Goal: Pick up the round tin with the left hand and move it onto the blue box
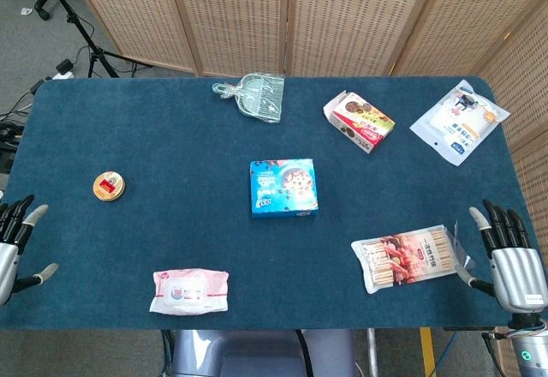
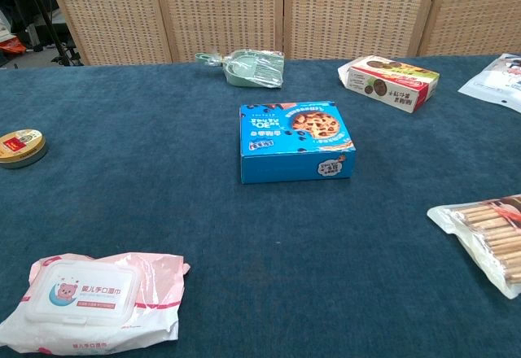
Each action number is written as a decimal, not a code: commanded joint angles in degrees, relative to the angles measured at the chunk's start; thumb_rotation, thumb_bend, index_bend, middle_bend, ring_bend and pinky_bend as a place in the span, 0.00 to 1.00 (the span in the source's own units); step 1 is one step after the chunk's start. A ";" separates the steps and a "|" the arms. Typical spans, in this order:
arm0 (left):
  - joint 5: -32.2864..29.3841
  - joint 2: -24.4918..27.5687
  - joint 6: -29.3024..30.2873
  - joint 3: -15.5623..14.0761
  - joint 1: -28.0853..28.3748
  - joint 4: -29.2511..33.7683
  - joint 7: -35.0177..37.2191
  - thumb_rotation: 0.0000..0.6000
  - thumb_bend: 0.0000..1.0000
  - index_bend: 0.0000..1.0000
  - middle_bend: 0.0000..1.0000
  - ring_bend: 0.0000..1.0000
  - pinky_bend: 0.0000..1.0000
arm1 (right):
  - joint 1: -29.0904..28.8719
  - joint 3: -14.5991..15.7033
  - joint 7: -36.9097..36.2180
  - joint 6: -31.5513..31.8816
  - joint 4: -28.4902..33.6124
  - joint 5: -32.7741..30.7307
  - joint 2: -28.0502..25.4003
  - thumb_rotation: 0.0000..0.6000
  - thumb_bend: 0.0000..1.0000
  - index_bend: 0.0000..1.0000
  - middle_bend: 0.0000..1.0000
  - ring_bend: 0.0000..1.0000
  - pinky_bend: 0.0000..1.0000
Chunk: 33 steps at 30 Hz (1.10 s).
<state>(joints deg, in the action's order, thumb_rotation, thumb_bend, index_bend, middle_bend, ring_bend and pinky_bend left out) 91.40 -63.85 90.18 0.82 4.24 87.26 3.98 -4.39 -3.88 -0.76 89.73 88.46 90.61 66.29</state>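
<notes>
Left robot hand (image 1: pixel 17 244) sits at the near-left edge of the tabletop (image 1: pixel 171 137), fingers apart and holding nothing; we see it only in the head view, partly cut by the frame edge. Right robot hand (image 1: pixel 509 253) is at the near-right corner, back of the hand up, fingers extended and spread, also empty, just beside the clear packet of chopsticks but we can't tell if it touches it

Round tin (image 1: pixel 110 186) lies flat on the left side of the tabletop, ahead of the left robot hand and a bit inward, apart from everything else. Blue box (image 1: pixel 284 187) lies flat near the middle, well apart from the tin, its top bare

We judge the task not yet started: reach step pending, tin untouched. Next move calls for the left robot hand to go forward and slightly inward over the tin, come down, and close around its rim. The tin is low and flat, so the fingers need to get right down at the cloth. After that, lift and carry rightward to the box top

The pink wet-wipes pack (image 1: pixel 189 291) near the front edge sits off that path, we think
</notes>
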 commanded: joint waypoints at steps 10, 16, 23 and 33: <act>0.09 2.71 -7.77 0.58 4.92 -0.41 5.51 1.00 0.00 0.00 0.00 0.00 0.00 | -0.37 -0.96 0.41 -0.08 -0.18 -1.28 0.72 1.00 0.00 0.00 0.00 0.00 0.00; -4.85 5.62 -26.95 2.80 15.90 -2.55 7.85 1.00 0.00 0.00 0.00 0.00 0.00 | -0.65 -1.42 0.16 -1.17 -0.51 -2.69 0.70 1.00 0.00 0.00 0.00 0.00 0.00; -11.78 1.63 -40.89 4.61 23.38 -9.61 7.54 1.00 0.00 0.00 0.00 0.00 0.00 | -0.99 -1.41 -0.15 -2.96 -0.94 -3.98 0.47 1.00 0.00 0.00 0.00 0.00 0.00; -18.06 -8.80 -53.46 6.24 29.86 -26.37 12.51 1.00 0.00 0.00 0.00 0.00 0.00 | -1.55 -1.90 1.40 -4.66 -1.60 -5.94 1.14 1.00 0.00 0.00 0.00 0.00 0.00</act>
<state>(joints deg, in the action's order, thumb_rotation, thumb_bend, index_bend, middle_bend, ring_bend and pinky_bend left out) 74.41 -69.77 39.39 6.52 32.02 64.24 14.32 -5.89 -5.73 0.53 85.17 86.92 84.78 67.36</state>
